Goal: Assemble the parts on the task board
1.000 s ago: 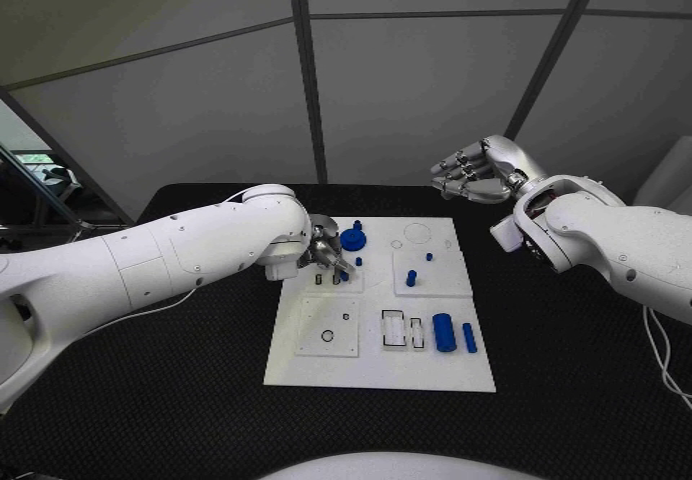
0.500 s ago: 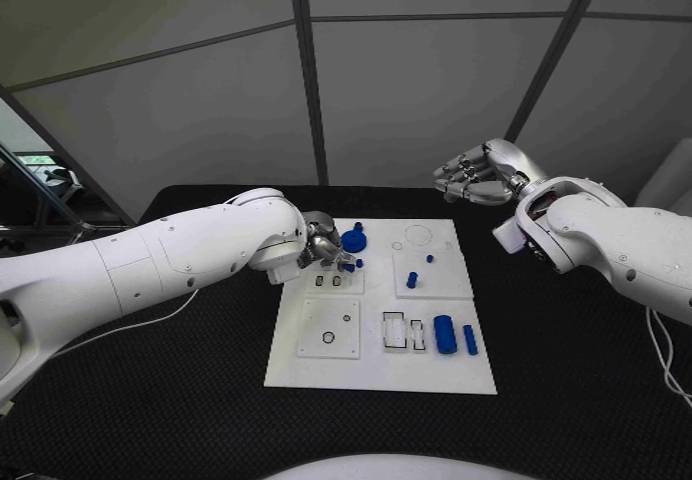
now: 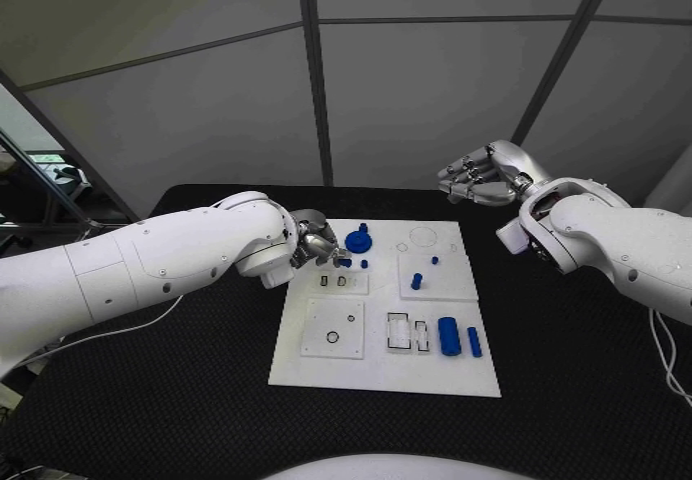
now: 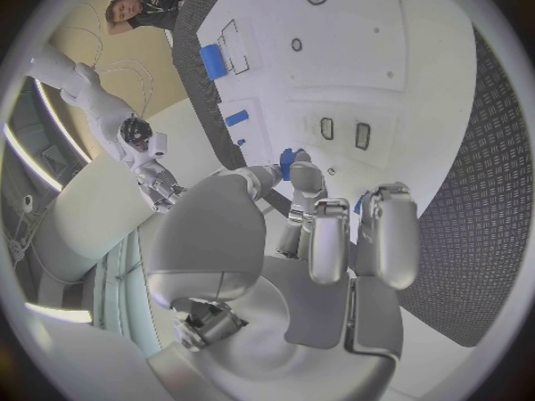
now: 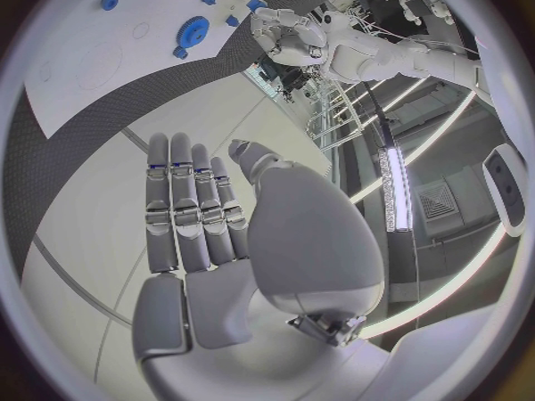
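The white task board (image 3: 382, 375) lies in the middle of the black table. My left hand (image 3: 320, 250) hovers over its far left corner, beside the blue gear (image 3: 358, 240). In the left wrist view, thumb and a finger pinch a small blue part (image 4: 288, 162) above the board (image 4: 390, 45). Two small dark slots (image 3: 333, 282) lie just in front of that hand. Blue pegs (image 3: 415, 281) stand on the far right plate. Two blue cylinders (image 3: 447, 335) lie at the near right. My right hand (image 3: 483, 175) is raised beyond the board's far right corner, fingers straight and holding nothing (image 5: 190, 214).
A square plate with two round holes sits on the board's near half. Black matting (image 3: 159, 380) surrounds the board on all sides. Grey wall panels stand behind the table.
My left hand has drawn back a little from the two slots toward the board's far left corner. The right hand has barely moved.
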You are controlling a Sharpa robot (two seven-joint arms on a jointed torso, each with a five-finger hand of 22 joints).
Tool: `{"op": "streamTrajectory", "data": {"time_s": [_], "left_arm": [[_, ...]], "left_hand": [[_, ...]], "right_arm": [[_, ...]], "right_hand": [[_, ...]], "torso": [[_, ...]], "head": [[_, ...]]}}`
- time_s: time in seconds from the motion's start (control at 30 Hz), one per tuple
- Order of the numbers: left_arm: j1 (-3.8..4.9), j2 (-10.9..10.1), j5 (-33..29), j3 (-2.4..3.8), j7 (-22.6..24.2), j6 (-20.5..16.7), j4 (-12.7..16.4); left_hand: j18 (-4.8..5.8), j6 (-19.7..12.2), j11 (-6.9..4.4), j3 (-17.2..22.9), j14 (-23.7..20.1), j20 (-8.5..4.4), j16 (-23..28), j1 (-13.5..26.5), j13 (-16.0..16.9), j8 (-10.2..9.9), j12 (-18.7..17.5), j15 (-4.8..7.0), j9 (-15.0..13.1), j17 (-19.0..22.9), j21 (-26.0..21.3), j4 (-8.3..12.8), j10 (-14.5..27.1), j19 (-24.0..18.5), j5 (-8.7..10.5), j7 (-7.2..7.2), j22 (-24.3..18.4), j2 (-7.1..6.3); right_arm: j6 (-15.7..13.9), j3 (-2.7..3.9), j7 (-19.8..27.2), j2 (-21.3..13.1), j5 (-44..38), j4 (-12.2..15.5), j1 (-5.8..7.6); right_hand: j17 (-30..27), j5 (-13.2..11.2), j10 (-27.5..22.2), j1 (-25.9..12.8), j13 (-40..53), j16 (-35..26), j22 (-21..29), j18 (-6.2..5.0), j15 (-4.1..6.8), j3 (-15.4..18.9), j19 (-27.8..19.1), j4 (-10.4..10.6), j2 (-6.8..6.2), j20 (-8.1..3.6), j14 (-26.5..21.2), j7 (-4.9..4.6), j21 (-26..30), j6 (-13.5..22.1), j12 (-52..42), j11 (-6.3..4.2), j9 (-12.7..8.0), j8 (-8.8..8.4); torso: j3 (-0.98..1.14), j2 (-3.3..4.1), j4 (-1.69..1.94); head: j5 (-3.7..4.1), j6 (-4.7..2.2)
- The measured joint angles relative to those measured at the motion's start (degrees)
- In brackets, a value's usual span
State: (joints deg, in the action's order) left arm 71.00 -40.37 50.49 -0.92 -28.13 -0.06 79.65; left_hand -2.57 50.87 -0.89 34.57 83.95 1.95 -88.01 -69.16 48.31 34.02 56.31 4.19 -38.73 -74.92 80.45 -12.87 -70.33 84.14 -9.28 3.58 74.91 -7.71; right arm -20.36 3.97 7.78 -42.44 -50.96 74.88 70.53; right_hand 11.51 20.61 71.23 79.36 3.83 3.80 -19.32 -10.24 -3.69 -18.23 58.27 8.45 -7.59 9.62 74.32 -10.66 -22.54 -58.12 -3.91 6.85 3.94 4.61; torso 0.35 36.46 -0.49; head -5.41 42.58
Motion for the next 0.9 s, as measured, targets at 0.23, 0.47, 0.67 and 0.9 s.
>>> {"op": "streamTrajectory", "data": {"time_s": [0.23,0.47,0.67,0.9], "left_arm": [[-0.64,-1.76,1.48,-1.02,-0.05,-2.59,2.94],[-2.33,-2.59,4.56,-1.69,-0.22,-6.49,5.0],[-3.27,-2.29,6.12,-1.77,-0.51,-8.5,4.92],[-3.6,-1.46,7.99,-1.79,-0.86,-9.29,3.97]], "left_hand": [[0.0,0.01,-0.24,0.63,0.01,0.0,0.0,0.49,0.81,0.41,0.82,0.01,-0.29,0.0,0.0,0.63,-0.66,0.0,0.02,0.01,0.0,-0.49],[0.0,0.01,-0.34,0.64,0.01,0.0,0.0,0.79,1.67,0.78,1.56,0.0,-0.58,0.0,0.0,0.64,-1.19,0.0,0.07,0.01,0.0,-0.79],[-0.01,-0.01,-0.42,0.95,0.01,0.0,0.0,0.79,1.52,0.83,1.82,0.0,-0.73,0.0,0.0,0.65,-1.29,0.0,0.11,-0.01,0.0,-0.79],[-0.01,-0.2,-0.43,1.5,0.22,-0.13,0.0,1.41,1.7,1.12,2.17,0.21,-1.01,0.0,0.0,1.2,-1.67,-0.13,-0.23,-0.2,0.0,-0.94]], "right_arm": [[0.09,0.0,-0.01,-0.11,0.05,0.35,0.0],[0.24,-0.01,-0.05,-0.13,0.07,0.58,0.0],[0.41,-0.01,-0.15,-0.14,0.09,0.53,0.0],[0.77,-0.01,-0.45,-0.16,0.11,0.53,0.0]], "right_hand": [[-0.05,0.0,0.0,0.0,0.0,0.0,0.09,0.0,0.0,-0.01,0.0,0.03,0.0,0.0,0.0,0.0,0.0,0.0,0.0,0.0,0.0,0.0],[-0.08,0.0,-0.16,-0.38,0.0,0.0,0.22,0.0,-0.06,0.05,-0.1,0.39,-0.06,0.1,-0.06,-0.21,0.29,0.21,0.0,0.16,0.0,-0.06],[-0.11,0.0,-0.2,-0.58,0.0,0.0,0.29,0.0,-0.21,0.05,-0.21,0.38,0.14,0.21,-0.21,-0.21,0.31,0.21,0.0,0.21,0.0,-0.24],[-0.24,0.0,-0.63,-0.58,0.0,0.0,0.48,-0.01,-0.2,0.04,-0.21,0.38,0.15,0.21,-0.2,-0.21,0.6,0.21,0.0,0.2,0.0,-0.24]], "torso": [[0.11,-0.1,0.25],[0.19,-0.13,0.38],[0.15,-0.13,0.38],[0.1,-0.07,0.38]], "head": [[-0.2,0.35],[-0.55,0.45],[-0.54,0.42],[-0.19,0.38]]}}
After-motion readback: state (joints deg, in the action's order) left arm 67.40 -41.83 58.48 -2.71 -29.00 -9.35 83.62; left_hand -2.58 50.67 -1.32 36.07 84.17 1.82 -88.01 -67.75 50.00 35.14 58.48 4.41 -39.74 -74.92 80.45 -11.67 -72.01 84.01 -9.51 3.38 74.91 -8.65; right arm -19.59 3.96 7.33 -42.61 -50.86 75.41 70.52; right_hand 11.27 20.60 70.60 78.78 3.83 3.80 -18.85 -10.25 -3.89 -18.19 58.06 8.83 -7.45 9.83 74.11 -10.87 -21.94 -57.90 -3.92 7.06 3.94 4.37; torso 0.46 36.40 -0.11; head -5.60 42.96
